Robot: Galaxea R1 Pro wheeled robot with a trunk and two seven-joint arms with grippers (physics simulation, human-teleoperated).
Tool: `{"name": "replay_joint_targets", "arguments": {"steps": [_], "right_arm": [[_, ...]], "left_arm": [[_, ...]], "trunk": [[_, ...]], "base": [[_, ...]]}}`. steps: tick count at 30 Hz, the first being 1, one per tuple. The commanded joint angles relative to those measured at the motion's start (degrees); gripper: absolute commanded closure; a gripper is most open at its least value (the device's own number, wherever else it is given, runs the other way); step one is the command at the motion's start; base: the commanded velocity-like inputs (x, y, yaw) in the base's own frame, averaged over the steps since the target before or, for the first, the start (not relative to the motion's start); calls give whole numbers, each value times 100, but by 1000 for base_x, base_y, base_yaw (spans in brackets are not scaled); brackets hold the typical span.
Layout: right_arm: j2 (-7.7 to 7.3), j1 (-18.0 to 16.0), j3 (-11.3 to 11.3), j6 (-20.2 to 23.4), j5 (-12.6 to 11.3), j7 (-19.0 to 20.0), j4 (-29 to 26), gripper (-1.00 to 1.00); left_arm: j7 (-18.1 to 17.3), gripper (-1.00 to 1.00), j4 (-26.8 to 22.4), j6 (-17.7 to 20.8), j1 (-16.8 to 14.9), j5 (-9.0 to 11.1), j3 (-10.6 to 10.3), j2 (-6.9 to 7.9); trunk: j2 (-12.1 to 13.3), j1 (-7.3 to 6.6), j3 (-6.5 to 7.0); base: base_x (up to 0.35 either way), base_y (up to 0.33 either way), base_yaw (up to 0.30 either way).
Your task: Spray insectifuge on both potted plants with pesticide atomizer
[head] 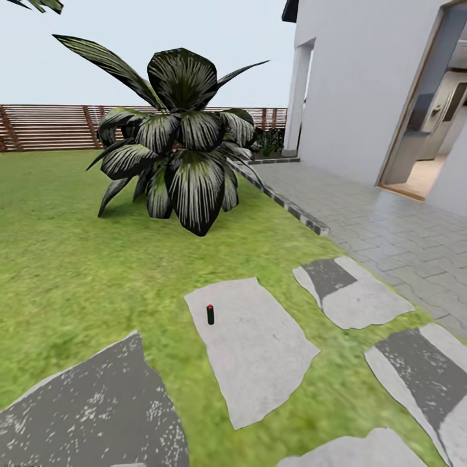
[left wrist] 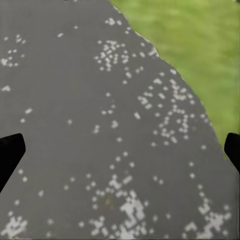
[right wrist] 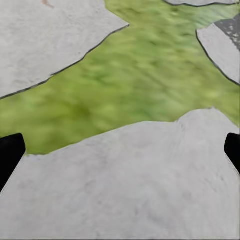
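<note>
We see the pesticide atomizer (head: 210, 314) upright near the far-left corner of a pale stepping stone (head: 259, 350). Our left gripper (left wrist: 120, 150) and right gripper (right wrist: 120, 150) hang with fingers apart, empty.

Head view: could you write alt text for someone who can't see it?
A small black pesticide atomizer with a red tip stands upright on a pale grey stepping stone in a green lawn. Behind it grows a big dark striped-leaf bush, with a brown slatted fence beyond and a white house at right.
</note>
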Motion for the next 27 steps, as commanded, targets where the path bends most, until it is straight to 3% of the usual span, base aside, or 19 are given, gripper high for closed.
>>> {"name": "replay_joint_targets", "arguments": {"steps": [1, 16, 27], "right_arm": [[0, -2, 4, -14, 3, -16, 4, -100], [0, -2, 7, -14, 2, -16, 4, -100], [0, -2, 1, -14, 9, -16, 0, -100]], "left_arm": [[-1, -100, 5, -18, -4, 7, 10, -2], [-1, -100, 5, -16, -4, 7, 10, 2], [-1, -100, 6, -16, -4, 7, 10, -1]], "trunk": [[-2, 1, -5], [-2, 1, 13], [-2, 1, 18]], "base": [[233, -255, 277], [230, -260, 272], [229, -261, 28]]}}
